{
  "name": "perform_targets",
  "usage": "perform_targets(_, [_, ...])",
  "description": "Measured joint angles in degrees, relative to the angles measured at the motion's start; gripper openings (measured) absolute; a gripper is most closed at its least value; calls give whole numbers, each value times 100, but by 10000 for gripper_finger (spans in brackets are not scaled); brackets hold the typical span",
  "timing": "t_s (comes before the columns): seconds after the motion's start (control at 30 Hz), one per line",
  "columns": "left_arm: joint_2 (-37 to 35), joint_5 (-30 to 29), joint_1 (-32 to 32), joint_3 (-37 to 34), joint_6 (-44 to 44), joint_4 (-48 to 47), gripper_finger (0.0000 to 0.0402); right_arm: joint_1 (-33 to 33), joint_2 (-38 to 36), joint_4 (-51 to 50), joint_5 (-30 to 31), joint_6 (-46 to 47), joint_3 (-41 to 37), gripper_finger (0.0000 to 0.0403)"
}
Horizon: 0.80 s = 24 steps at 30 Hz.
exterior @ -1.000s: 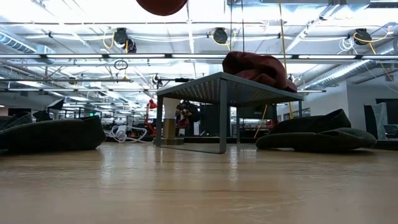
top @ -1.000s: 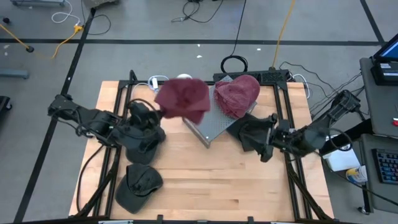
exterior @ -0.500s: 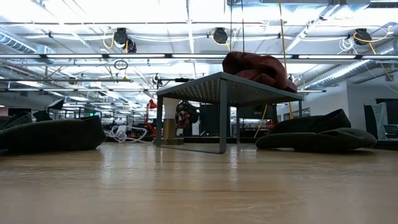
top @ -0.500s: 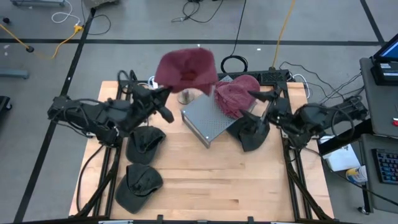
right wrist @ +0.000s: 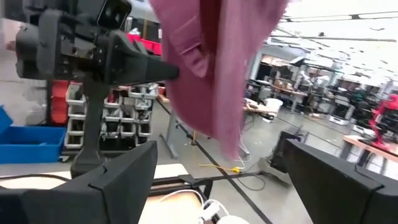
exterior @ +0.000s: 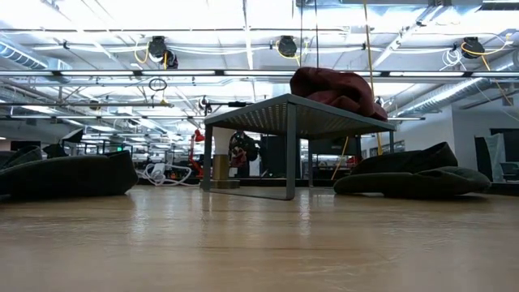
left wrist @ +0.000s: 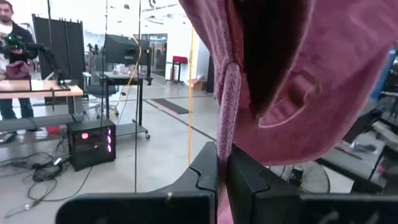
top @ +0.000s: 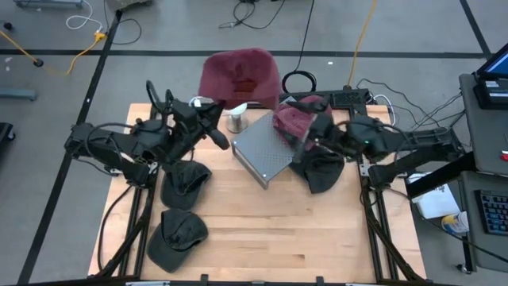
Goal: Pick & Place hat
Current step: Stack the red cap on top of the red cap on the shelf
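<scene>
My left gripper [top: 216, 114] is shut on a maroon hat [top: 238, 75] and holds it high over the table's far edge. In the left wrist view the hat [left wrist: 298, 74] fills the space past the shut fingers [left wrist: 222, 168]. A second maroon hat [top: 295, 121] lies on the grey stand [top: 262, 151], and the low view shows that hat [exterior: 336, 88] on top of it. My right gripper [top: 311, 137] hovers open by this second hat. Its wrist view shows the wide gap [right wrist: 214, 162] and the lifted hat [right wrist: 211, 62]. My left gripper pinches a thin seamed edge of the maroon hat [left wrist: 227, 118] between its two fingers. The fingers reach roughly level toward the table's far right. The hat is lifted clear of the table and spreads out beyond the fingertips.
Two dark hats [top: 184, 187] [top: 176, 237] lie on the table's left near part, and another dark hat [top: 321, 171] lies right of the stand. A small pale cylinder [top: 236, 121] stands behind the stand. Cables run along the far edge. The rest of the wooden near half [top: 278, 238] lies bare.
My left gripper has carried the maroon hat up and toward the far edge, out of the top of the low view, and the hat has turned to face upward. My right arm has swung from the dark hat at the right toward the stand and the second maroon hat.
</scene>
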Motion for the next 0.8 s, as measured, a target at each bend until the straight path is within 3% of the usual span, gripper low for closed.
perform_targets(0.1, [188, 8, 18, 237, 200, 25, 9, -151, 269, 20, -304, -4, 230, 338])
perform_targets(0.3, [483, 13, 20, 539, 266, -16, 9, -230, 486, 407, -310, -307, 321, 335])
perform_targets(0.4, [509, 10, 18, 584, 264, 25, 9, -230, 469, 532, -293, -324, 334, 315])
perform_targets(0.57, [518, 35, 20, 582, 231, -5, 9, -226, 464, 615, -153, -444, 334, 228])
perform_targets(0.8, [518, -52, 18, 582, 258, -8, 9, -172, 458, 623, 333, -336, 334, 41])
